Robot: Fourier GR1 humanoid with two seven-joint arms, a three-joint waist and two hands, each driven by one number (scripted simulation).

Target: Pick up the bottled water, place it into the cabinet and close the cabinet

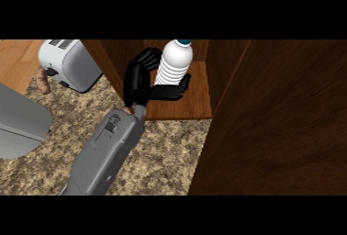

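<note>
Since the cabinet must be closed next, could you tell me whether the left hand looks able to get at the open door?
Probably yes, once freed: the left hand is curled round the bottled water inside the cabinet, and the open door stands just right of it, nothing between.

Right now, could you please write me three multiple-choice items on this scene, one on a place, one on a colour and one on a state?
1. Where is the bottle?
A. inside the open cabinet
B. on the counter
C. on the toaster

2. What colour is the bottle's cap?
A. red
B. blue
C. black

3. What is the hand doing?
A. lying flat on the counter
B. pushing the door
C. curled round the bottle

Answers:
1 A: the bottle stands over the cabinet's wooden shelf.
2 B: the cap on the white bottle is blue.
3 C: black fingers and thumb wrap the bottle's lower part; the door stands open at the right.
</note>
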